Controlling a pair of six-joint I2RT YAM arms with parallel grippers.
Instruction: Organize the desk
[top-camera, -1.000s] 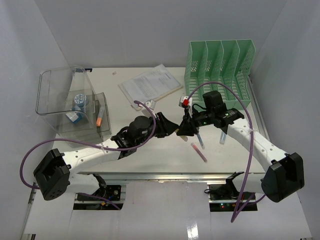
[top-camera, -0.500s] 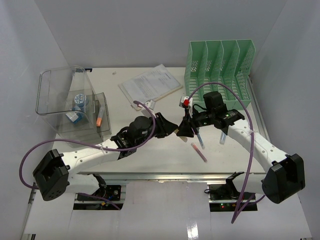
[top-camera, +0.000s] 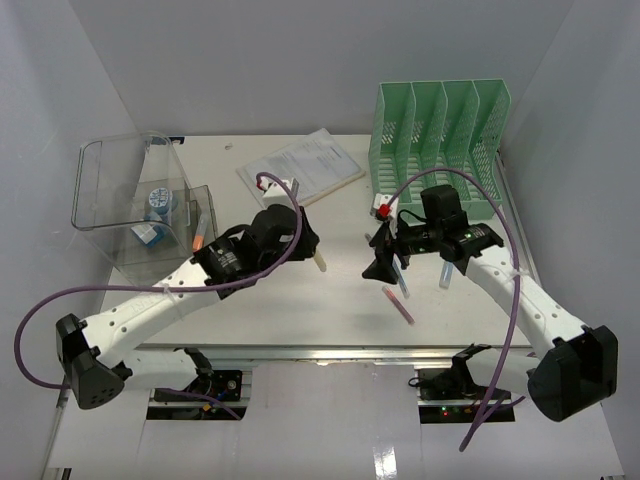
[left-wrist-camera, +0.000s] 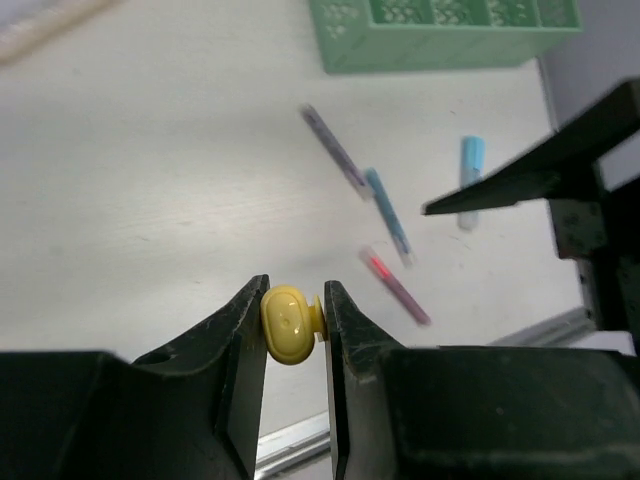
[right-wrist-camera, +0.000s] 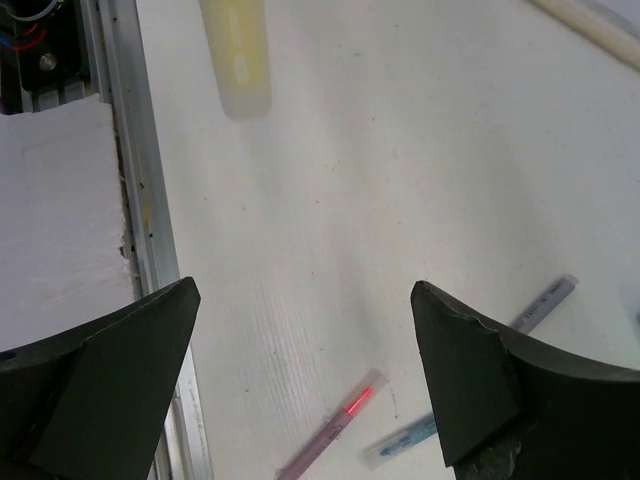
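My left jaws pinch a yellow marker (left-wrist-camera: 290, 323) at its rounded end, one finger pressed on each side, and it hangs above the tabletop (top-camera: 300, 310), not touching it. My right jaws are spread wide with nothing between them, hovering over the right half of the tabletop, and from my right wrist I see the marker's barrel up near the metal rail (right-wrist-camera: 130, 200). The white tabletop lies under both my arms, running from that rail at the near edge back to the wall, and it carries everything else. Below and beside my right jaws several pens lie flat: a pink pen (top-camera: 398, 304) nearest the rail, a blue pen (top-camera: 401, 280) just beyond it, and a purple pen (left-wrist-camera: 335, 150) further back, all close together but with their ends pointing slightly differently. A short light blue marker (top-camera: 446, 272) lies apart from them to the right. A green file rack (top-camera: 440, 135) stands upright at the back right corner, a stack of papers (top-camera: 300, 168) lies tilted at the back centre, and a clear bin (top-camera: 140, 205) sits at the left with small things inside that I cannot make out
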